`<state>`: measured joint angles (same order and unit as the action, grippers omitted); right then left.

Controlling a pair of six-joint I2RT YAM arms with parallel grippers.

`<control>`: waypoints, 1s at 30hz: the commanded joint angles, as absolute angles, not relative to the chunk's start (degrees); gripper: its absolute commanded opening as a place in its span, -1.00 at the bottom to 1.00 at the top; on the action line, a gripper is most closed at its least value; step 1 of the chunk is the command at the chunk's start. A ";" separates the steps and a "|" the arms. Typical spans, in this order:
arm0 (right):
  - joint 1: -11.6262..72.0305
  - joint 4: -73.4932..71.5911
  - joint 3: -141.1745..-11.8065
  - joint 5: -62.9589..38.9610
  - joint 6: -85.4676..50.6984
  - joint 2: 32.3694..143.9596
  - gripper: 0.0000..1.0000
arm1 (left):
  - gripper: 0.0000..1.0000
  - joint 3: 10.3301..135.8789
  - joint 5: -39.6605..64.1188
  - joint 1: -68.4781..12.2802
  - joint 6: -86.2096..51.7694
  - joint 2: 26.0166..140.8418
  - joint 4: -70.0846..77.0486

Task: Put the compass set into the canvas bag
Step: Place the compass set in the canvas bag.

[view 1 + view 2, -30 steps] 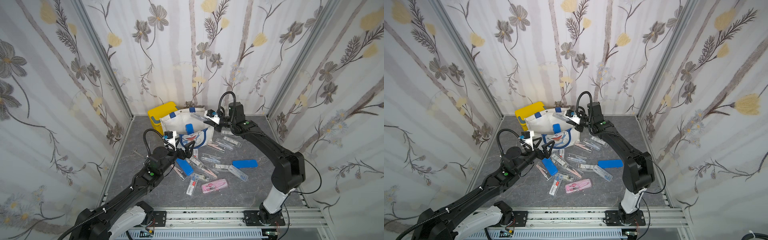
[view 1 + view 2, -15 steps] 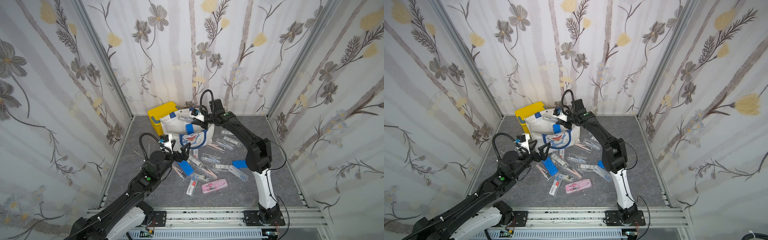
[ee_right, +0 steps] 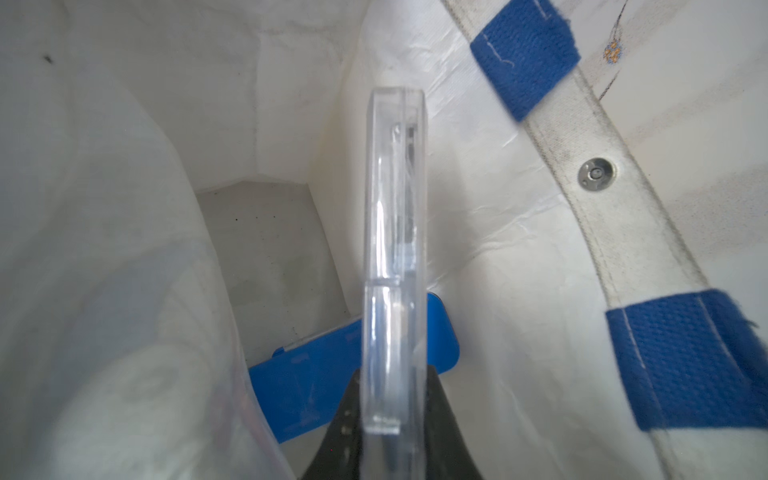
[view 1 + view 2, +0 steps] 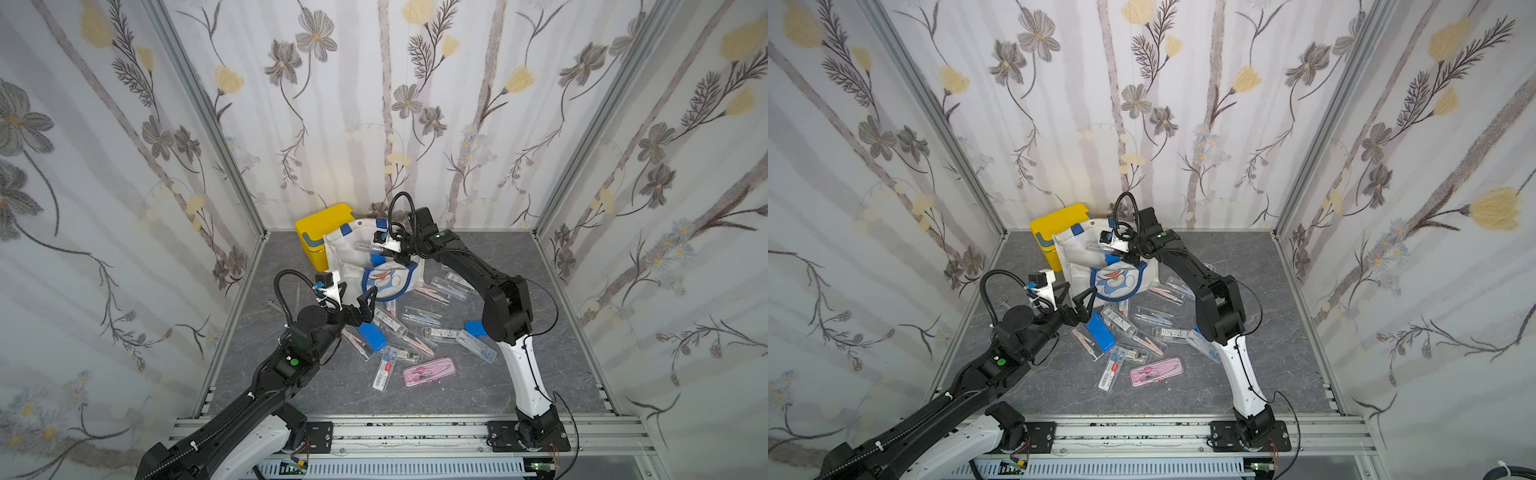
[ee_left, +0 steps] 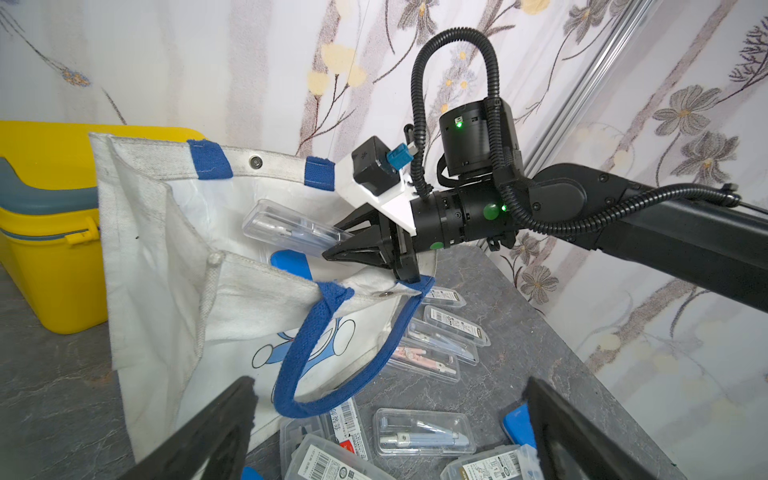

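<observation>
Top views both show the right claw [image 4: 385,249] clamped on the clear compass set [image 4: 368,248], long axis toward 9 o'clock, over the canvas bag [image 4: 347,266] mouth; left claw [image 4: 356,294] gapes empty at the bag's 7 o'clock; left wrist: its tip is past the rim; right wrist: bag floor straight beyond it.

The right arm [image 4: 505,307] has folded its elbow in toward the middle, and the right gripper [image 5: 341,244] has carried the compass set [image 5: 291,227], in its clear case, from the right edge of the canvas bag [image 5: 166,249] into its open mouth. That elbow now hides part of the blue case [image 4: 473,328], which showed whole a second ago. The left gripper [image 4: 357,293] has drawn back a little from the bag's front.
</observation>
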<state>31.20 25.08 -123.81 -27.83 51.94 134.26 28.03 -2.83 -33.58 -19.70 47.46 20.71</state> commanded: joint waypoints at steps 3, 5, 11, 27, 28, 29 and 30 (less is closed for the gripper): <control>32.10 29.84 -123.84 -21.46 53.66 135.53 -0.79 | 1.00 27.45 -3.96 -33.48 -20.48 46.39 21.09; 32.23 29.93 -123.84 -20.95 53.71 135.30 -0.75 | 1.00 27.44 -3.96 -33.46 -20.43 46.22 21.01; 32.52 29.79 -123.77 -20.33 53.96 134.57 -0.59 | 1.00 27.34 -3.96 -33.48 -20.65 45.88 20.66; 32.76 26.28 -123.75 -22.06 52.15 131.05 -0.19 | 1.00 27.07 -4.40 -33.44 -21.25 45.35 20.13; 32.81 25.83 -123.75 -22.27 51.70 130.77 -0.17 | 1.00 27.07 -4.47 -33.49 -21.27 45.35 20.13; 32.75 25.34 -123.75 -22.43 51.27 130.46 -0.14 | 1.00 27.12 -4.48 -33.48 -21.34 45.34 20.11; 32.83 24.58 -123.75 -22.58 50.46 130.07 -0.11 | 1.00 27.08 -4.48 -33.46 -21.36 45.30 20.04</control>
<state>32.73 27.05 -123.79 -20.75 52.49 131.68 27.20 -3.92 -33.52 -20.99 45.36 19.46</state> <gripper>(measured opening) 0.429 0.995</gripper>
